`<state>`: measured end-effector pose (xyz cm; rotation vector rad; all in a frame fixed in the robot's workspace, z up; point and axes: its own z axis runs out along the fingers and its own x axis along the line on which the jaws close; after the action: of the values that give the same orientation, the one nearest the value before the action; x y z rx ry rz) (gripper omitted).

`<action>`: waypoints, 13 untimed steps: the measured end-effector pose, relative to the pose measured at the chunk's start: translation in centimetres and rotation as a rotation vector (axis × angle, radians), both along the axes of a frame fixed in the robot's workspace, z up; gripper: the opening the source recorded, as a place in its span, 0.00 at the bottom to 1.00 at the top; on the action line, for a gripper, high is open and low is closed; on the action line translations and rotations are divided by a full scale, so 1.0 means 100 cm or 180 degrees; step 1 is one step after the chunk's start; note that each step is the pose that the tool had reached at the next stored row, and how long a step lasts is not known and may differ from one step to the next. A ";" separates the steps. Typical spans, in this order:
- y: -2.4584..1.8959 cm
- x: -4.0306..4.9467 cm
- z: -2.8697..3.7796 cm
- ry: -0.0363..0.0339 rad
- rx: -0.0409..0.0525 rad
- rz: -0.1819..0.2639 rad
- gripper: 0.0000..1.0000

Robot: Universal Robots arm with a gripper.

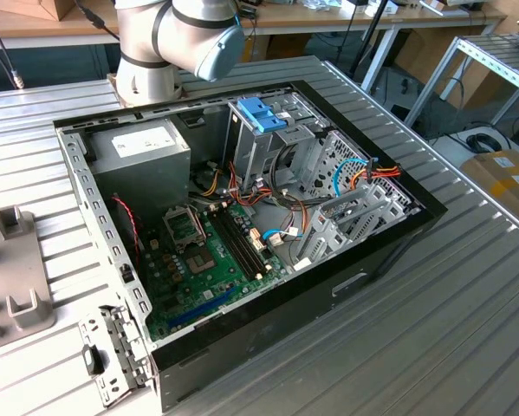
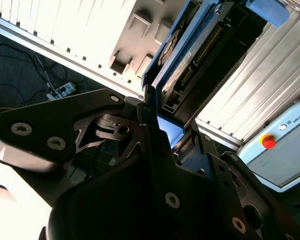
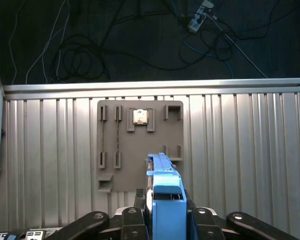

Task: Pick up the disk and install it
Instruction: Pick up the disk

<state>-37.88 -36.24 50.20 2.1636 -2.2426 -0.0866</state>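
Note:
The disk point(image 3: 166, 197) is seen edge-on in the first wrist view, its blue carrier frame towards the camera. My gripper point(image 3: 165, 210) is shut on it, with the black fingers point(image 3: 134, 212) pressed against both sides. The disk hangs over the grey fixture plate point(image 3: 139, 150), which lies on the ribbed metal table. In the second wrist view the disk point(image 2: 187, 57) rises at a slant out of the gripper point(image 2: 162, 117), showing its blue edge and dark connector side.
In the exterior view an open computer case point(image 1: 389, 251) lies on the table. Inside it are a metal drive cage with a blue handle point(image 1: 261, 113), a grey power-supply box point(image 1: 146, 149) and a motherboard point(image 1: 211, 251). The arm's base point(image 1: 151, 52) stands behind the case. The fixture plate point(image 1: 12, 277) lies at the exterior view's left.

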 end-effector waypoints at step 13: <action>-0.0001 0.0027 0.0000 0.0000 0.0000 0.0000 0.37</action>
<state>-37.61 -36.25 50.20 2.1637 -2.2425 -0.0866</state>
